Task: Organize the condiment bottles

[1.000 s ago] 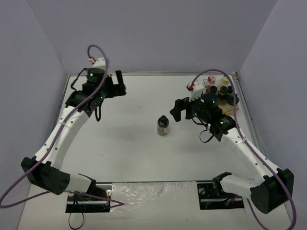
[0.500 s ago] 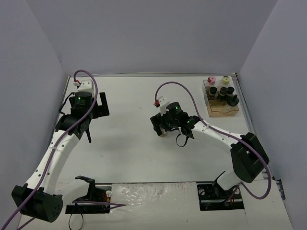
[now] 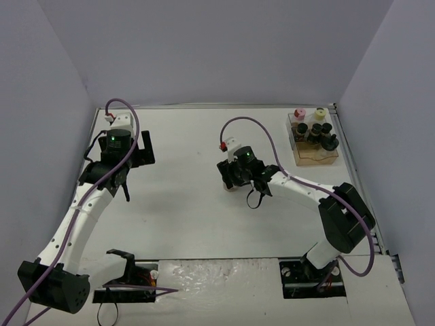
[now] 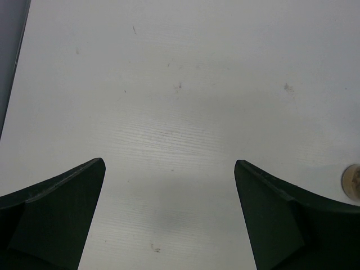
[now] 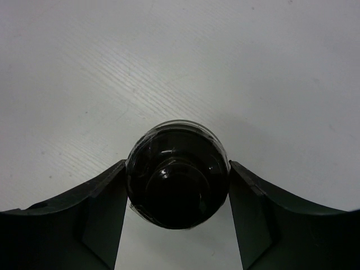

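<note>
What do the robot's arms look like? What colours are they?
Both the left arm and right arm are white tubes with chunky black joints. A purple cable loops over each, and a tiny green light glows near each wrist. The left tool and right tool each have two dark, wedge-shaped fingers.

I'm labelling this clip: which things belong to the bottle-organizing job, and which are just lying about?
Job: black-capped bottle in right gripper; other bottles in the tray.
Lying about: small tan disc near open left gripper.
</note>
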{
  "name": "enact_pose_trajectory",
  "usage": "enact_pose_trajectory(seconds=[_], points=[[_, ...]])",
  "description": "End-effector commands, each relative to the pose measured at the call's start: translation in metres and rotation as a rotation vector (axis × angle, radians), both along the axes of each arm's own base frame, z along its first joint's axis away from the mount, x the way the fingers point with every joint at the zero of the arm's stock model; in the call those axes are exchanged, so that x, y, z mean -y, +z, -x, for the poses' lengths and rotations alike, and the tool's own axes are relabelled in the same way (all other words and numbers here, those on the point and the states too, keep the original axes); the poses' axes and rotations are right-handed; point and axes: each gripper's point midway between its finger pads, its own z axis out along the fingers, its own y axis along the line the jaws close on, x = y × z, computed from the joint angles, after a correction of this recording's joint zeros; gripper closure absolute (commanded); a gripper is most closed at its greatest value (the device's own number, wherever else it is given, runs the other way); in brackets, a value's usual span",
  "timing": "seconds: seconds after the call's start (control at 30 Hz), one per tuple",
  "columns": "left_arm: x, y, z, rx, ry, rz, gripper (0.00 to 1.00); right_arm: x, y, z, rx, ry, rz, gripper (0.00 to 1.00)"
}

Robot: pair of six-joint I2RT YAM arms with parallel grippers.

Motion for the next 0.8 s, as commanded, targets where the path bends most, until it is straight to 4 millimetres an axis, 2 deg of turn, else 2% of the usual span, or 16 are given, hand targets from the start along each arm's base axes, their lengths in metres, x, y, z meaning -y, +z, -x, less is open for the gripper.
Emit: enact_pose_trajectory(seconds=[0.0, 0.03, 0.23, 0.37, 0.53, 0.6, 0.77], points=[[0.000, 0.030, -0.013, 0.103, 0.003, 0.009, 0.03, 0.042, 0.066, -0.037, 0.185, -0.216, -0.083, 1.00], [0.000, 0.029, -0.013, 0.101, 0.002, 0.010, 0.03, 0.057, 0.077, -0.040, 0.206, -0.265, -0.094, 1.00], [0.002, 0.028, -0.014, 0.093, -0.002, 0.019, 0.03, 0.175, 0.138, -0.063, 0.313, -0.634, -0.124, 1.00], [0.001, 0.028, -0.014, 0.090, -0.003, 0.022, 0.03, 0.251, 0.152, -0.076, 0.330, -0.842, -0.181, 1.00], [0.001, 0.029, -0.013, 0.091, -0.003, 0.024, 0.03, 0.294, 0.144, -0.098, 0.323, -0.929, -0.188, 1.00], [0.000, 0.030, -0.012, 0.094, -0.002, 0.025, 0.03, 0.303, 0.145, -0.107, 0.337, -0.955, -0.185, 1.00], [0.000, 0.032, -0.010, 0.102, -0.002, 0.025, 0.03, 0.321, 0.132, -0.125, 0.353, -1.020, -0.175, 1.00]])
